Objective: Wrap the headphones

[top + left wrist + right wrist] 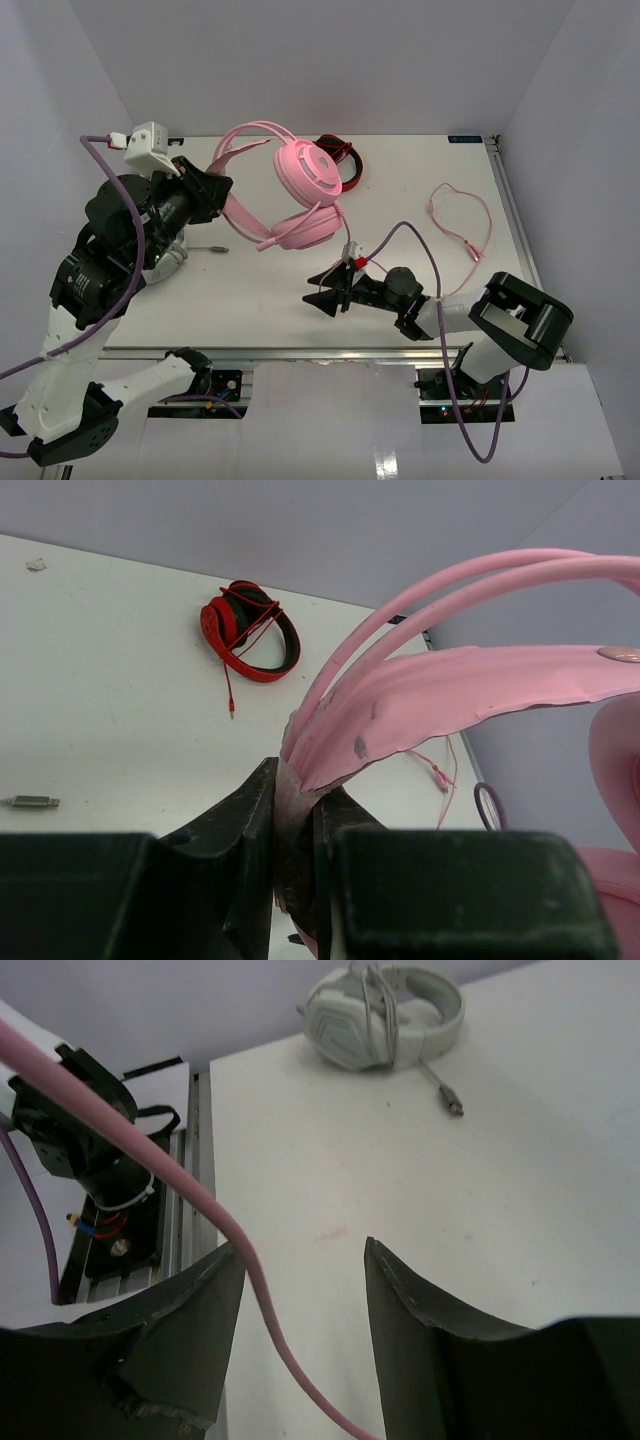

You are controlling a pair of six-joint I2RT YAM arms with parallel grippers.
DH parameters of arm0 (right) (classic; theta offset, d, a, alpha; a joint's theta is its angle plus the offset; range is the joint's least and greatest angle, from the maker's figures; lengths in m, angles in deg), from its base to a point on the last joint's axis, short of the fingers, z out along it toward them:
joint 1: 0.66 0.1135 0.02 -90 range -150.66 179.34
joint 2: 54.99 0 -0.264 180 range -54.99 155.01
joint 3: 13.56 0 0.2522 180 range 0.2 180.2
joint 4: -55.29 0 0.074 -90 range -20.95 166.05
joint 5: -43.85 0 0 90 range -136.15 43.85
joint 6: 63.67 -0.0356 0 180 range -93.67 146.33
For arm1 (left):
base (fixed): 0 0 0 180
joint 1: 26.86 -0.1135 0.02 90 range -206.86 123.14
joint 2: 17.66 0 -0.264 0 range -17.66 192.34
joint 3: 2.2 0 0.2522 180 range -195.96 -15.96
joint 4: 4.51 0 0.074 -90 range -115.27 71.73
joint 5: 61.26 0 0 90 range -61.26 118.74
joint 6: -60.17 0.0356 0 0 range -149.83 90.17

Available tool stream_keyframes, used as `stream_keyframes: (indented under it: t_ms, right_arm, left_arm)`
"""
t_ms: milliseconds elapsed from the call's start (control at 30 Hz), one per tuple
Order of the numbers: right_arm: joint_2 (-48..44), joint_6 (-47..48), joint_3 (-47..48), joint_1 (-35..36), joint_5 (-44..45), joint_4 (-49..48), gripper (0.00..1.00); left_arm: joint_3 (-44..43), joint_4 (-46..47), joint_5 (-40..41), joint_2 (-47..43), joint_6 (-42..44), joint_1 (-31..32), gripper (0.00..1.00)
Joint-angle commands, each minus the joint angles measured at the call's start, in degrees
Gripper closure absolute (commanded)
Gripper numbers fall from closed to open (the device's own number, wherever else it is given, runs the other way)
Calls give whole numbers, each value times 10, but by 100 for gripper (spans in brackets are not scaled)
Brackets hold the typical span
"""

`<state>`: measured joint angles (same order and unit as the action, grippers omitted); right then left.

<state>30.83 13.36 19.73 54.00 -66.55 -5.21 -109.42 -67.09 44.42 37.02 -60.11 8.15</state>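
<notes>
The headphones (300, 195) hang over the middle of the table (420, 160), with the left claw (222, 185) clamped on the headband (450, 690). They look light: springy band, soft cups, limp and slippery cable (200, 1200). The band seems the surest hold. The long axis runs band-left, cups-right. The right claw (305, 1250) stands open around the cable.

The headphones (470, 695) run past the left wrist view's right edge

pink headphones (305, 190): 1 | red-and-black headphones (220, 626): 1 | white headphones (385, 1015): 1 | grippers: 2 – left gripper (295, 800), right gripper (305, 1260) | table (255, 295): 1
</notes>
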Motion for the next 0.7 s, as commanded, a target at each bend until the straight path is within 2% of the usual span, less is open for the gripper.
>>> stream_keyframes:
  t_ms: [0,100,167,300,367,533,633,667]
  right_arm:
    - [30,-13,3,9,-15,-240,42]
    - [43,-12,11,11,-10,-242,43]
    - [48,-12,11,12,-10,-251,50]
    - [57,-13,7,12,-3,-253,74]
    - [63,-13,3,11,7,-250,91]
    - [31,23,-22,1,56,-219,92]
    - [-67,51,-38,-36,100,-138,92]
    - [-116,68,-29,-44,128,-76,92]
  left_arm:
    - [14,60,1,-22,-36,2,100]
    - [20,61,3,-25,-36,2,100]
    - [23,61,6,-28,-36,2,100]
    - [26,62,9,-35,-38,2,100]
    - [27,62,0,-38,-39,2,100]
    - [31,67,-93,-44,-21,2,100]
    - [14,37,-91,-53,-9,2,100]
    - [1,25,-82,-54,-5,2,100]
